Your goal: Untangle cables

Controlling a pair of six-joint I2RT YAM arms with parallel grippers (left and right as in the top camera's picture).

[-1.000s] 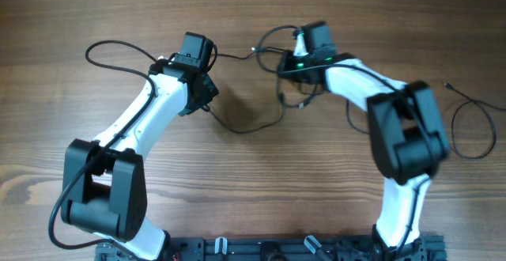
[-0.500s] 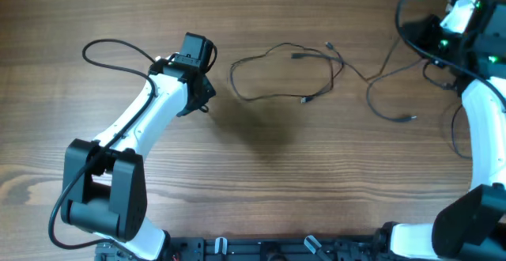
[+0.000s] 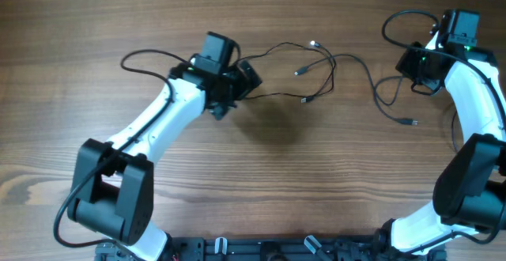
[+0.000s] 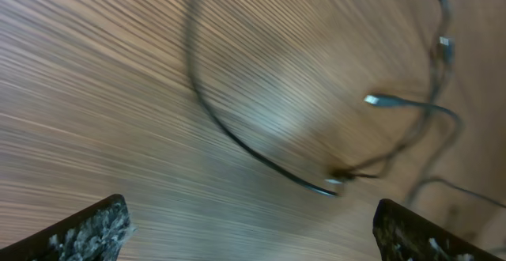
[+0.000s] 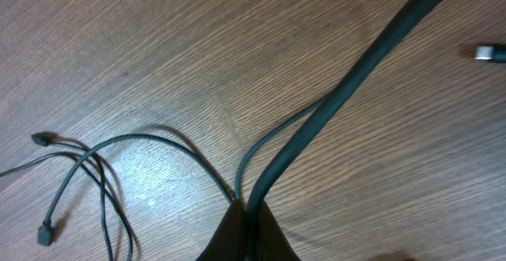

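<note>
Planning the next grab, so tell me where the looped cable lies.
Overhead view: the looped cable lies in the upper middle of the table, just right of the open left end effector.

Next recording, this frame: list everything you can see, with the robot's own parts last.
table: one, brown wood grain, under everything.
thin cables: about three, dark, in loose loops from centre to right; exact count unclear where they cross.
plug ends: several, mostly dark, one silvery, lying on the table at centre and right.
thick cables: two, black, one looping off each arm.
arms: two, white with black joints, at left and right.
left fingers: two, dark, spread open over the centre loop, holding nothing.
right fingers: two, dark, shut on a thin cable at far right.
</note>
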